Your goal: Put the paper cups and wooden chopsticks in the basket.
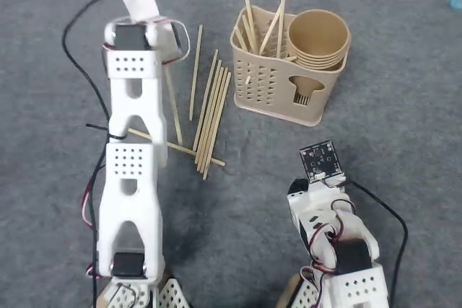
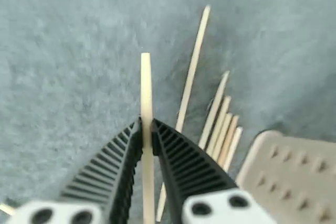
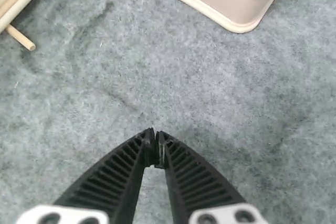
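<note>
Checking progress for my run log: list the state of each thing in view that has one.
left end effector, shut on the held chopstick
held chopstick, gripped, outside the basket
right end effector, shut, empty
basket, upright, holding the paper cups and several standing chopsticks
paper cups, nested, inside the basket
loose chopsticks, lying flat on the mat beside the basket

The left arm (image 1: 130, 171) and right arm (image 1: 317, 207) are white plastic with dotted panels, black motors, looping black and red cables (image 1: 88, 207). The left hand (image 2: 146, 124) and right hand (image 3: 155, 142) have black ribbed fingers (image 2: 181, 166).
</note>
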Controlling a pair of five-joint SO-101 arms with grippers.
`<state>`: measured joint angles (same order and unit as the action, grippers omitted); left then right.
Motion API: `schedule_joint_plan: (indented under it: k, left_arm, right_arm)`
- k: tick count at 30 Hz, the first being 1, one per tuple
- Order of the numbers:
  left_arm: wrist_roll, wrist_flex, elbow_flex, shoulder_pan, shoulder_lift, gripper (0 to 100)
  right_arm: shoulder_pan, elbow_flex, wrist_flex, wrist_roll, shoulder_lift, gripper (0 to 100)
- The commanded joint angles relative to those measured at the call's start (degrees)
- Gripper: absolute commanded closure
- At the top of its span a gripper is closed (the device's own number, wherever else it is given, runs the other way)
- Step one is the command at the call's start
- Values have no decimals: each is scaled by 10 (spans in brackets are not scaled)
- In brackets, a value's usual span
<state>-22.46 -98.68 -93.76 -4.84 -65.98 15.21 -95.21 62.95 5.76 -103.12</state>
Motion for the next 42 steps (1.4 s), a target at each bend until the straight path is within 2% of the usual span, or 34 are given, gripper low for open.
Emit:
schedule_joint_plan:
  k: [1,8,12,22,28,34,42]
  left_arm:
    - [-10,-24,-20,4,93,988]
    - [-10,-24,-9,-3,145,989]
    - [-8,-24,59,-21,207,989]
    - [17,-18,440,-23,486,989]
    - [18,29,644,-40,624,989]
    - [35,125,844,-69,767,989]
    - [40,353,1154,-80,989,989]
  right_arm:
    - [-5,-12,-14,9,-8,990]
    - [-5,-12,-15,9,-8,990]
    - [-5,-12,-15,9,-8,990]
    - [-5,-12,-14,9,-8,990]
    - [-5,-12,-10,9,-8,990]
    - [-5,-12,-9,9,-8,990]
    - [-5,-12,-9,9,-8,990]
